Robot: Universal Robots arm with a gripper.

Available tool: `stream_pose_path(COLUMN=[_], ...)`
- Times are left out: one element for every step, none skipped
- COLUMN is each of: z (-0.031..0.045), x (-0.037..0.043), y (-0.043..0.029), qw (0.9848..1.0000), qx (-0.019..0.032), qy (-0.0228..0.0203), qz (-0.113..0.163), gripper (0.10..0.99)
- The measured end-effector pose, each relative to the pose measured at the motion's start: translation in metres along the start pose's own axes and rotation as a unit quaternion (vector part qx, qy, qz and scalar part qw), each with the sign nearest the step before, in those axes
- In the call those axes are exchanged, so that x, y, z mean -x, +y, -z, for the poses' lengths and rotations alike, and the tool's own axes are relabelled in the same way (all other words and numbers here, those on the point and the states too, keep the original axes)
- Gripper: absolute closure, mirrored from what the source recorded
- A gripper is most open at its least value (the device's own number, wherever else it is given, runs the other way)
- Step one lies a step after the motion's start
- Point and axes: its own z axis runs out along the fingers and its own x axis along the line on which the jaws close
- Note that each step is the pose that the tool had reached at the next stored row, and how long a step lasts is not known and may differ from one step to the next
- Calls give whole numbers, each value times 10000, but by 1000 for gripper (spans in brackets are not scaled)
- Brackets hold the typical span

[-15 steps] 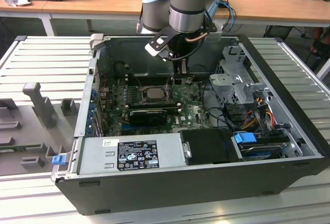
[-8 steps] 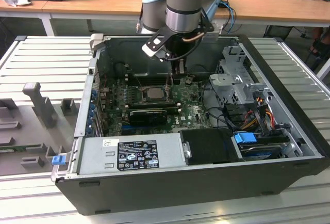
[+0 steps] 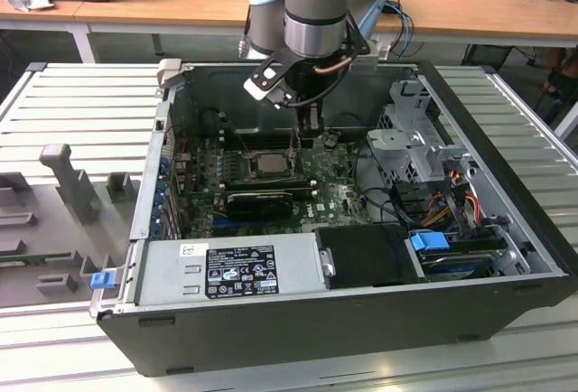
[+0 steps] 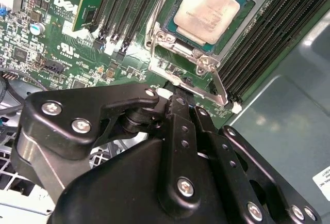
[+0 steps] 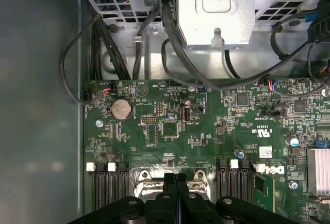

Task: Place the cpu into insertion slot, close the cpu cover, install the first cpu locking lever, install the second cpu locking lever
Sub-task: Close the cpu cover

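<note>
The cpu (image 4: 210, 7), with a pale silvery face, lies flat in the insertion slot (image 4: 172, 68) on the green motherboard. The cpu cover (image 4: 153, 39), a silver frame, stands open at the chip's side. A thin metal locking lever (image 4: 220, 87) runs along the socket's side. My gripper (image 4: 178, 100) is shut, its black fingers pressed together, with the tips just off the socket's rim beside that lever. In the first wrist view the gripper (image 5: 175, 178) sits between two shiny socket parts (image 5: 140, 178). In the exterior view the gripper (image 3: 310, 130) hangs just past the cpu (image 3: 269, 162).
Long black RAM slots (image 4: 289, 33) flank the socket, and a green card (image 4: 90, 2) stands in one. A metal drive cage (image 3: 415, 130) with cables (image 3: 442, 202) fills the exterior view's right. The power supply (image 3: 235, 266) lies in front. The grey case wall (image 4: 289, 131) is close by.
</note>
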Motion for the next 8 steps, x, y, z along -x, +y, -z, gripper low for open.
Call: stream_pose_path(z=[-2, -5, -7, -11, -13, -16, -19, -23], x=[0, 0, 0, 1, 1, 1, 2, 2], y=[-7, -20, -28, -40, -49, -67, -86, -110], qw=[10000, 10000, 10000, 10000, 10000, 10000, 9999, 9999], qx=[10, 28, 40, 57, 69, 93, 117, 149], qy=[1, 1, 2, 2, 2, 2, 3, 3], qz=[0, 0, 1, 2, 2, 2, 3, 4], gripper=[980, 980, 980, 980, 980, 980, 980, 980])
